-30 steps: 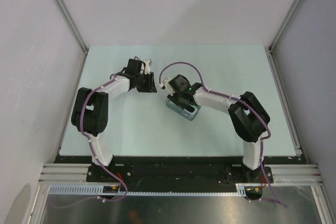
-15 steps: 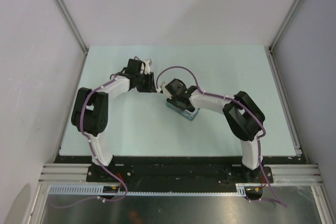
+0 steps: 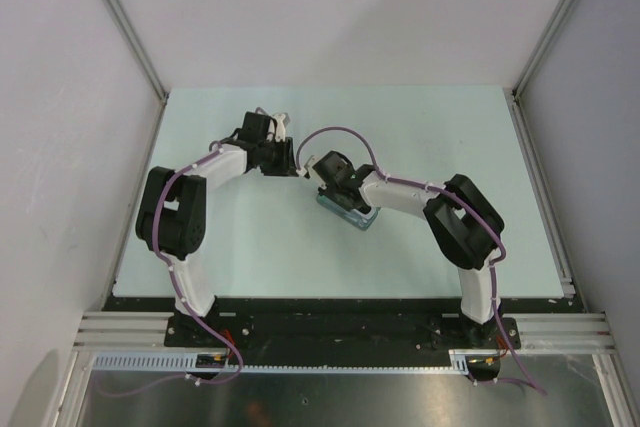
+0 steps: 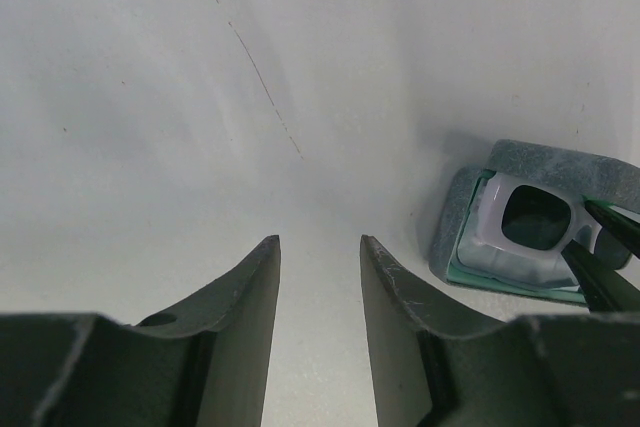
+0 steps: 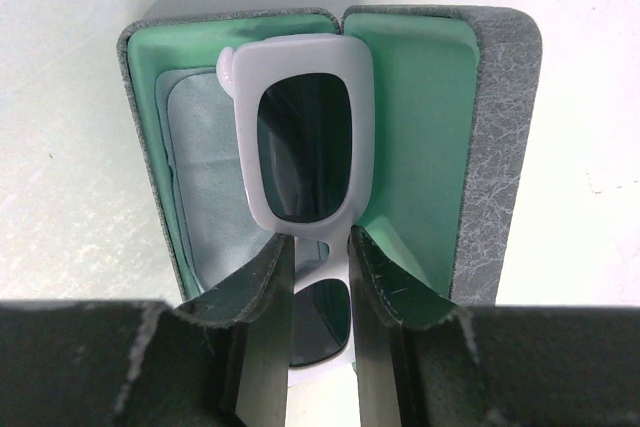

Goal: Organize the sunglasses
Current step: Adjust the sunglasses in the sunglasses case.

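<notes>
Sunglasses [image 5: 305, 152] sit inside the open felt case [image 5: 497, 147], over the cloth [image 5: 205, 182], pinched at the bridge by the right gripper [image 5: 318, 247]. Left gripper [image 4: 320, 245] spread, empty. Judged outstanding: release, close case.

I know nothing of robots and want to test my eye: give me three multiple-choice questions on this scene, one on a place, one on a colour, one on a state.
1. Where are the sunglasses?
A. on the bare table
B. in the open case
C. on the left arm
2. What colour is the case's lining?
A. red
B. green
C. black
3. How is the left gripper?
A. shut on a cloth
B. holding the case
C. open, empty
Answers: 1 B, the right gripper holds them by the bridge between the case's halves; 2 B, both halves show green inside; 3 C, only table shows in its gap.
</notes>
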